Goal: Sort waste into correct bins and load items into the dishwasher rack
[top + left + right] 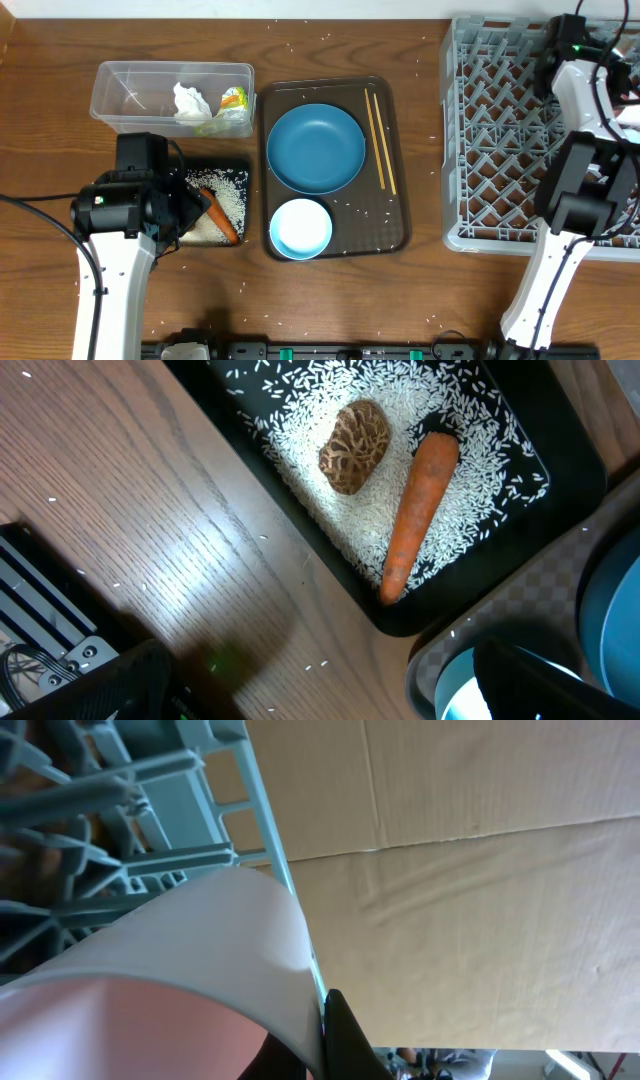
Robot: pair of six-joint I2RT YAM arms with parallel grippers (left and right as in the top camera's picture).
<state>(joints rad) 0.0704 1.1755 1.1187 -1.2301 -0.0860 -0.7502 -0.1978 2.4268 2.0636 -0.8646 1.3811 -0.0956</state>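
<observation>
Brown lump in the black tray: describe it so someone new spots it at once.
Left of the overhead view, below the clear plastic rectangular tub, is the shallow black rectangular tray. On its white rice lie two things; beside the long orange carrot sits the small rounded brown lump, cracked and netted on top.

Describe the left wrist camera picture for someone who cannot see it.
A shallow black tray on a wooden table holds a bed of white rice, with a brown lump and an orange carrot lying side by side on it. The corner of a brown serving tray shows at lower right.
</observation>
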